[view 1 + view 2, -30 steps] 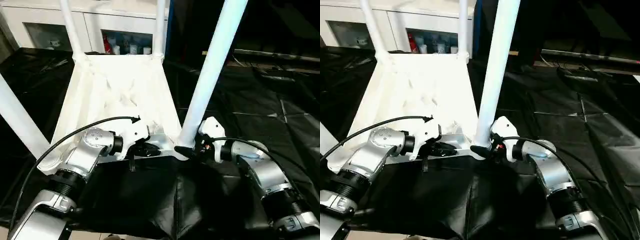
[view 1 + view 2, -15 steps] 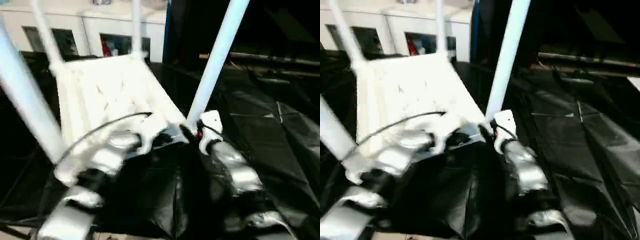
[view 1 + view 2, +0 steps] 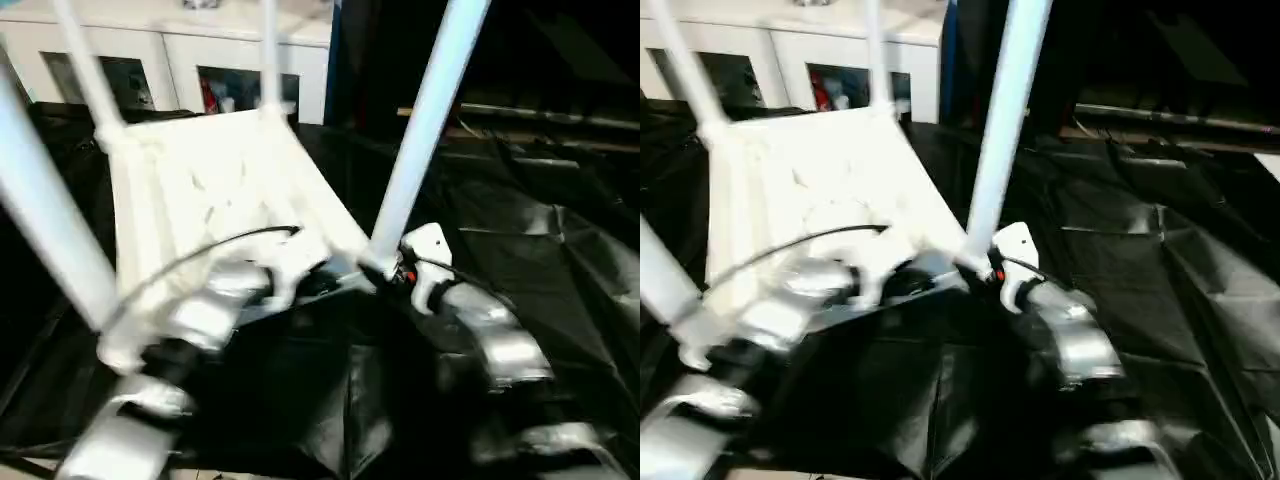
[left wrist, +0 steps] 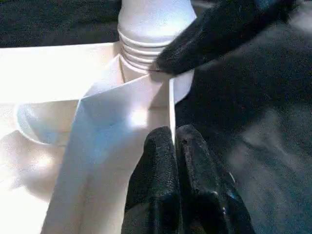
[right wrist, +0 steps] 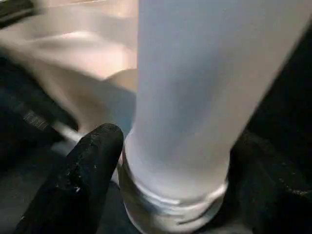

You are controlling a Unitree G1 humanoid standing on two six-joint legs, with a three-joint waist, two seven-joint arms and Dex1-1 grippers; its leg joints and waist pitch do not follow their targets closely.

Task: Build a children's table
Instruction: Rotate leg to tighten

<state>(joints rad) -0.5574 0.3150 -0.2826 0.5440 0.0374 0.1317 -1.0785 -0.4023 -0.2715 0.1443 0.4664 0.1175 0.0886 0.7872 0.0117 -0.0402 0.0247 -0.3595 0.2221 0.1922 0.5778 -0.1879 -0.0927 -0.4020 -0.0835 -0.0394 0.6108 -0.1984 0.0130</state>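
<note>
The all-white plastic children's table (image 3: 215, 190) lies upside down on black sheeting, its ribbed rectangular underside facing up and tilted. Four long round white tube legs stand in the corner sockets — two at the far corners (image 3: 268, 55), one at the near left (image 3: 50, 220), one at the near right (image 3: 425, 120), its ridged collar seated in its socket.

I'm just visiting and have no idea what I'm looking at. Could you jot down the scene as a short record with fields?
Object: white children's table, upside down, legs pointing up
Surface: black sheet
Legs fitted: four, one in each corner
Left tool: shut on the thin edge wall of the tabletop near a corner
Right tool: a finger on each side of the near right leg, at its collared base; grip uncertain
Background: white cabinet
</note>
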